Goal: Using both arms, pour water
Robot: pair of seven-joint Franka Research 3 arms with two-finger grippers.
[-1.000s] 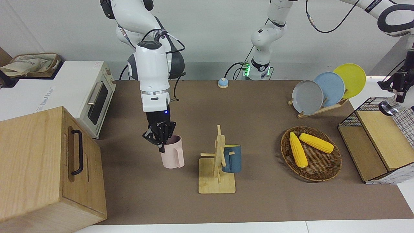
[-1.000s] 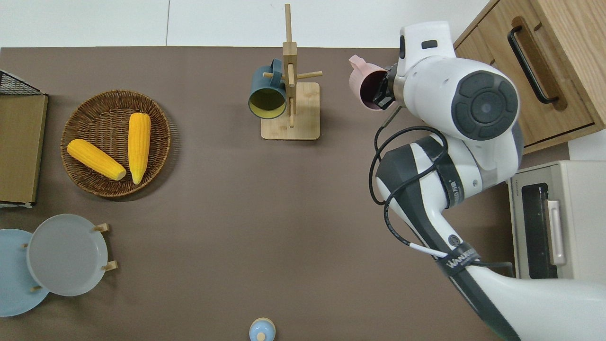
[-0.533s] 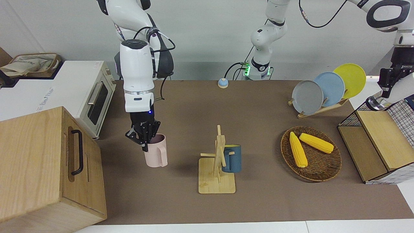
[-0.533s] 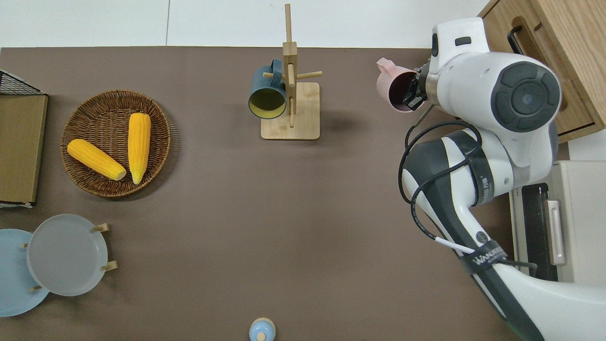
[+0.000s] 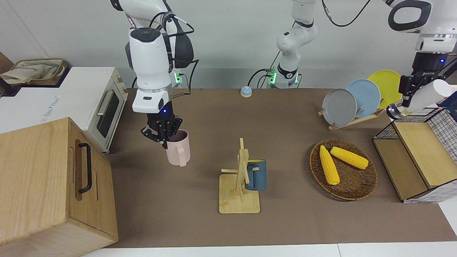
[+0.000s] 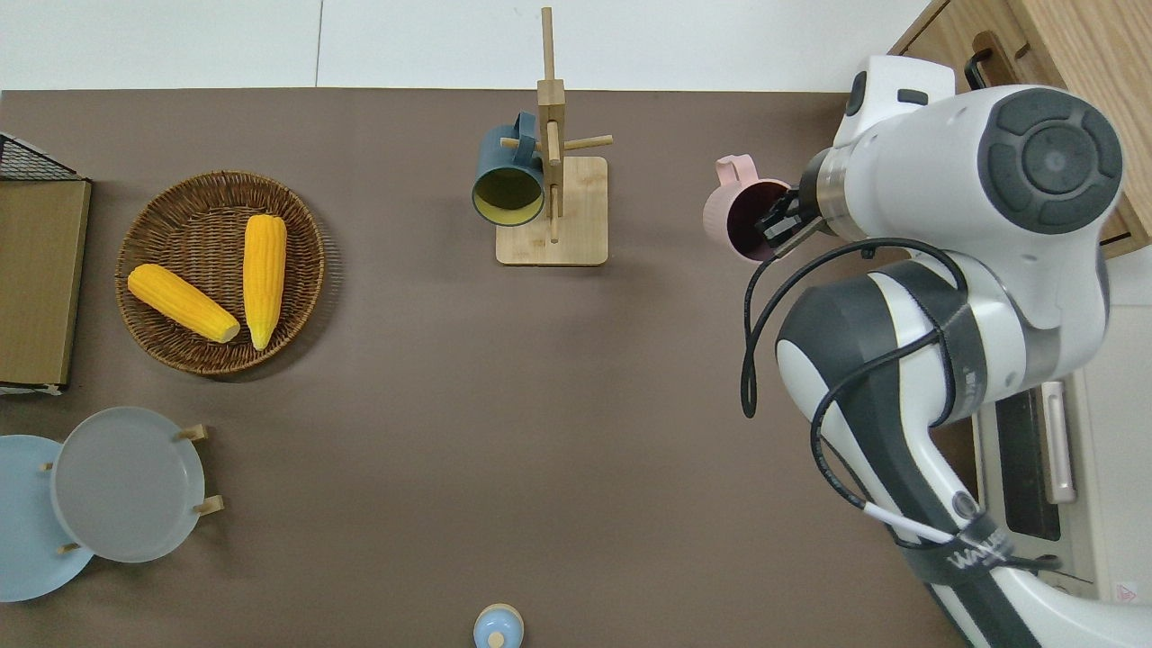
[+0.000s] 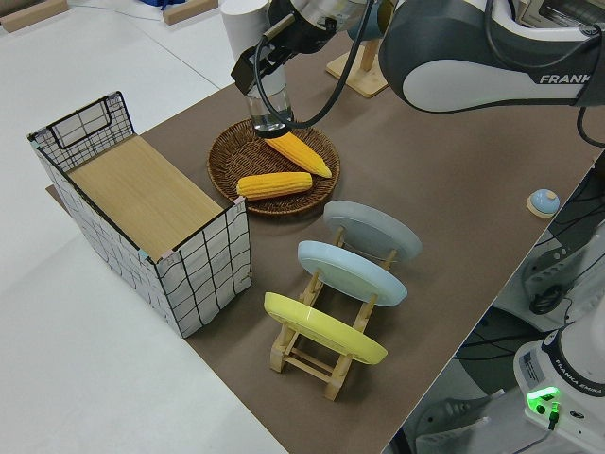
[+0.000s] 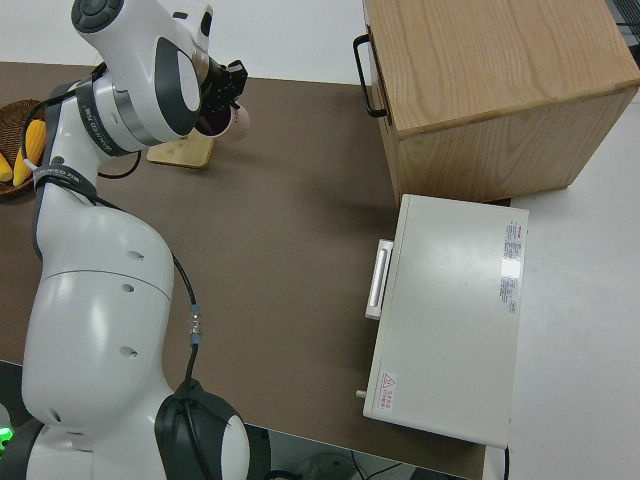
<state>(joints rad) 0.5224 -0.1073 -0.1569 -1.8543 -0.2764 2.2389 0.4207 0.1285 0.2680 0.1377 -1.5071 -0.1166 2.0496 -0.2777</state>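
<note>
1. Over the table (image 5: 285,117), near the mug tree (image 5: 240,178): right gripper (image 5: 161,132) clamped on the rim of a pink mug (image 5: 177,150), held upright in the air.
2. Above the wire crate (image 5: 416,157): left gripper (image 5: 407,93) grasping a white cup (image 5: 426,94), tilted.

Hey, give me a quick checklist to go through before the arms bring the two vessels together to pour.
1. Right gripper clamped on the rim of the pink mug: ok.
2. Pink mug upright, mouth up: ok.
3. Left gripper holding the white container: ok, held tilted.
4. Container above the mug: not ok; they are at opposite ends of the table.
5. Pink mug apart from the mug rack and its blue mug: ok.
6. Water in the container: cannot tell.
</note>
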